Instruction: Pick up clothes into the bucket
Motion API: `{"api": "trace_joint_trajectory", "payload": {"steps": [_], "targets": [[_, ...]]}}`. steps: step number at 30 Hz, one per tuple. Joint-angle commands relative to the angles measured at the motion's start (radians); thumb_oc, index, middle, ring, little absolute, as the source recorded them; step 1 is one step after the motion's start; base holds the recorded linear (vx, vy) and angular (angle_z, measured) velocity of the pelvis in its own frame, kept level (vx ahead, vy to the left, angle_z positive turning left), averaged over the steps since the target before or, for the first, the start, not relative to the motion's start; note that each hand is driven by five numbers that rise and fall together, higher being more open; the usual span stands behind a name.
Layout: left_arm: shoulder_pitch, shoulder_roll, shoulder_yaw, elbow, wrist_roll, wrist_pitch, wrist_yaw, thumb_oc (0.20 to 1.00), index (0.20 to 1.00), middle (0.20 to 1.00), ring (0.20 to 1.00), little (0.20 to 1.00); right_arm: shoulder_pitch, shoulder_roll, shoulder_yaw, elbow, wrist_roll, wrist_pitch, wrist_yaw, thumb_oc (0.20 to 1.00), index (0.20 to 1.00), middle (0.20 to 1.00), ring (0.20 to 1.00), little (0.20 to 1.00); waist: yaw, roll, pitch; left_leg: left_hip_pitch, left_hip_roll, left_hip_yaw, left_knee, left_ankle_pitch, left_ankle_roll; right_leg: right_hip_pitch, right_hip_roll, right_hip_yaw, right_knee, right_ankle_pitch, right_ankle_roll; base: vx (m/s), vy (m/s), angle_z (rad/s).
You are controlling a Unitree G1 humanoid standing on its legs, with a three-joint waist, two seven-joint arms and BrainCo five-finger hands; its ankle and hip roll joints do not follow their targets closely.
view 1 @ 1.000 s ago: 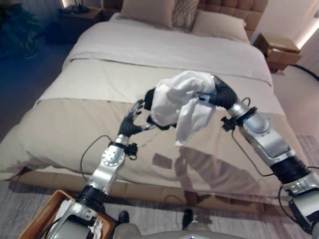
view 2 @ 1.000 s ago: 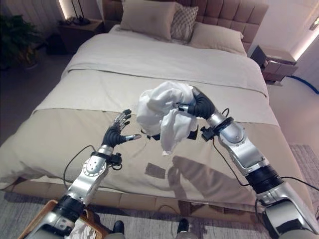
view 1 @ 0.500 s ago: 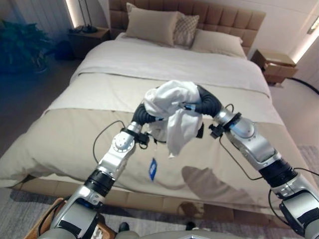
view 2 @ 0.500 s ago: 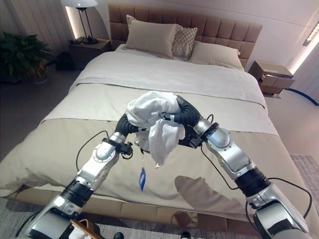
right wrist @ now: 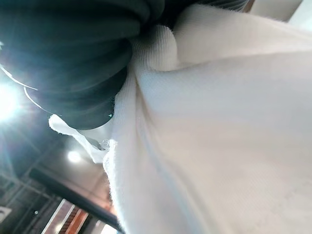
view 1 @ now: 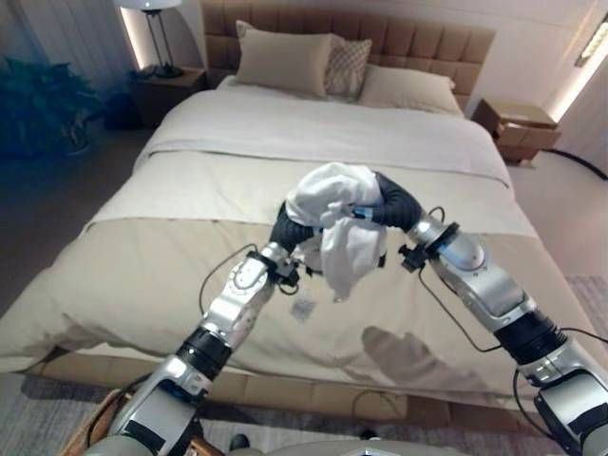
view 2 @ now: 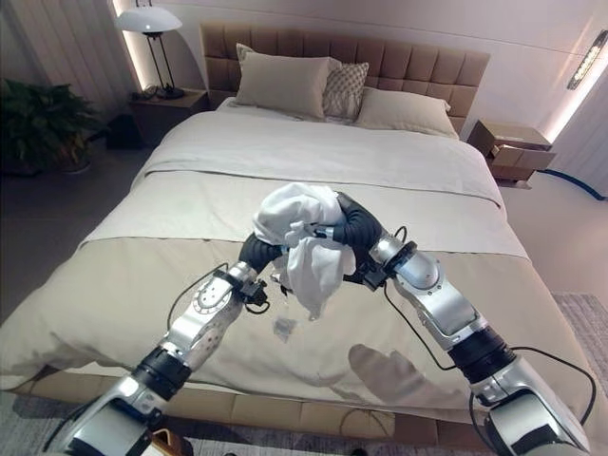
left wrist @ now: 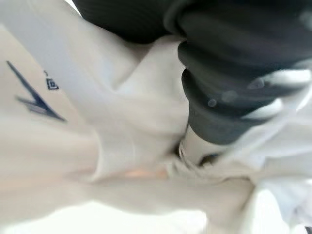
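Note:
A crumpled white garment (view 1: 339, 214) hangs in the air above the foot half of the bed (view 1: 142, 275). My right hand (view 1: 396, 206) comes in from the right, its fingers curled into the top of the bundle, which drapes over it. My left hand (view 1: 284, 232) is pressed against the garment's left side, and its dark cover shows beside the cloth. A small tag (view 1: 304, 308) dangles under the garment. White fabric lies against the left hand (left wrist: 229, 87) and the right hand (right wrist: 63, 53) in their wrist views. A brown basket rim (view 1: 88, 433) peeks in at the bottom left.
The bed carries a white sheet (view 1: 313, 128) and beige pillows (view 1: 285, 59) at a padded headboard. A lamp (view 2: 150, 21) stands on the left nightstand and a plant (view 2: 38, 119) is further left. Another nightstand (view 1: 518, 122) stands on the right.
My left hand, open and apart from the garment a second ago, has moved right against the cloth. The right hand has carried the garment left. The camera has tilted up.

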Motion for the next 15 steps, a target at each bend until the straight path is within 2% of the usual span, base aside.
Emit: {"api": "trace_joint_trajectory", "payload": {"steps": [1, 11, 12, 13, 15], "targets": [[-0.092, -0.041, 0.003, 0.023, -0.061, -0.035, -0.033, 0.200, 0.200, 0.200, 0.200, 0.200, -0.035, 0.051, 0.015, -0.072, 0.039, -0.041, -0.004, 0.200, 0.200, 0.200, 0.200, 0.200, -0.008, -0.032, -0.015, -0.020, 0.044, 0.088, 0.061, -0.030, -0.042, 0.025, -0.033, -0.052, 0.028, -0.012, 0.059, 0.00, 0.000, 0.00], [-0.047, -0.064, 0.071, 0.037, -0.094, -0.052, -0.020, 0.200, 0.200, 0.200, 0.200, 0.200, 0.004, 0.095, -0.009, -0.047, 0.057, -0.044, 0.000, 0.200, 0.200, 0.200, 0.200, 0.200, -0.012, -0.032, -0.018, -0.014, 0.051, 0.097, 0.065, -0.029, -0.044, 0.018, -0.033, -0.044, 0.060, -0.030, 0.053, 0.00, -0.007, 0.00], [-0.032, -0.065, 0.090, 0.032, -0.094, -0.057, -0.010, 0.200, 0.200, 0.200, 0.200, 0.200, 0.021, 0.101, -0.020, -0.045, 0.056, -0.043, -0.002, 0.715, 0.715, 0.715, 0.715, 0.715, -0.013, -0.033, -0.016, -0.010, 0.058, 0.098, 0.073, -0.031, -0.047, 0.019, -0.029, -0.040, 0.071, -0.040, 0.049, 0.01, -0.068, 0.00], [-0.024, -0.065, 0.100, 0.028, -0.092, -0.059, -0.005, 0.200, 0.200, 0.200, 0.200, 0.200, 0.026, 0.105, -0.024, -0.042, 0.055, -0.044, -0.004, 1.000, 1.000, 1.000, 1.000, 1.000, -0.013, -0.033, -0.015, -0.009, 0.063, 0.096, 0.079, -0.031, -0.049, 0.019, -0.026, -0.037, 0.077, -0.047, 0.046, 0.00, -0.052, -0.01], [0.012, -0.058, 0.132, 0.002, -0.092, -0.067, 0.002, 0.200, 0.200, 0.200, 0.200, 0.200, 0.039, 0.118, -0.035, -0.031, 0.074, -0.043, -0.004, 1.000, 1.000, 1.000, 1.000, 1.000, -0.014, -0.034, -0.010, -0.006, 0.075, 0.096, 0.093, -0.032, -0.054, 0.018, -0.018, -0.034, 0.097, -0.064, 0.038, 0.00, -0.075, 0.00]]}}
